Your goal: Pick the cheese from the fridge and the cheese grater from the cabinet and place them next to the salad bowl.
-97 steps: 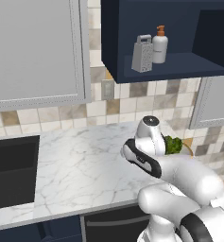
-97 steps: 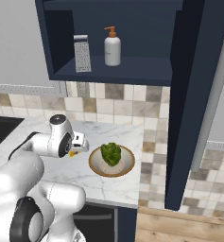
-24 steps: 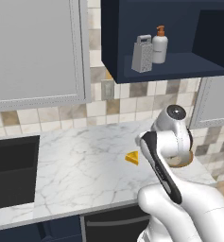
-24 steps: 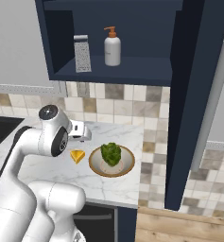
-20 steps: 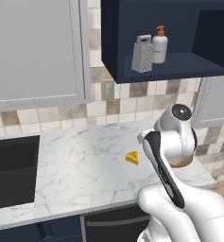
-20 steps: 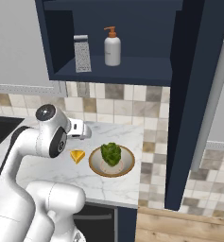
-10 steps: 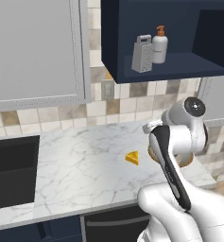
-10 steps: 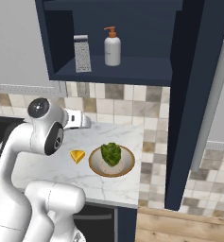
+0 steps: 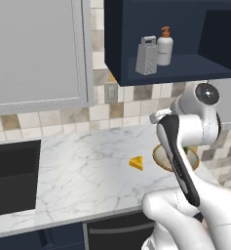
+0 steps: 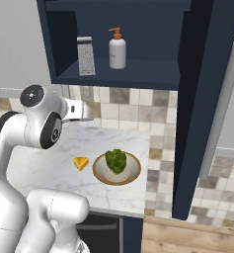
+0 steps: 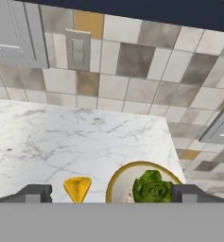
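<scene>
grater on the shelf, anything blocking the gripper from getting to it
Nothing visible does. The grater stands at the open front of the cabinet, with the soap bottle beside it, not in front. The gripper hangs open below the shelf.

We see a white marble tabletop [image 9: 83,166] running along a wall of beige, grey and brown tiles [image 10: 138,114], with a dark sink [image 9: 12,173] sunk into its left part. Above the sink side hangs a light grey wall cupboard [image 9: 36,49], and a pale switch plate [image 11: 78,48] sits on the tiles just beside its lower corner. At the tabletop's right end we find the navy wall cabinet's open door hanging above a wooden floor [image 10: 192,239].
</scene>
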